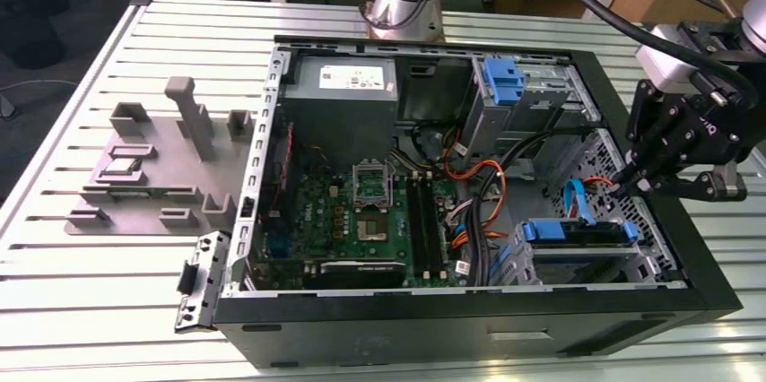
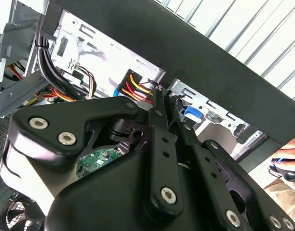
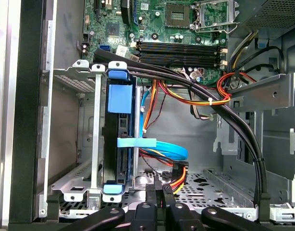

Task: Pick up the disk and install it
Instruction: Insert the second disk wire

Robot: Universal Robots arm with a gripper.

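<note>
- Gripper hangs inside open computer case, at exterior view's right; fingers pressed together, holding nothing.
- Fingertips sit close to the red-yellow cable bundle.
- Disk, blue-framed, stands on edge in grey metal cage just beside gripper.
- Motherboard lies beyond.

light: bright, even, from overhead | glare: pale slatted table washed out near its edges | shadow: computer case interior dim | focus: tool close-up soft in second wrist view
</note>
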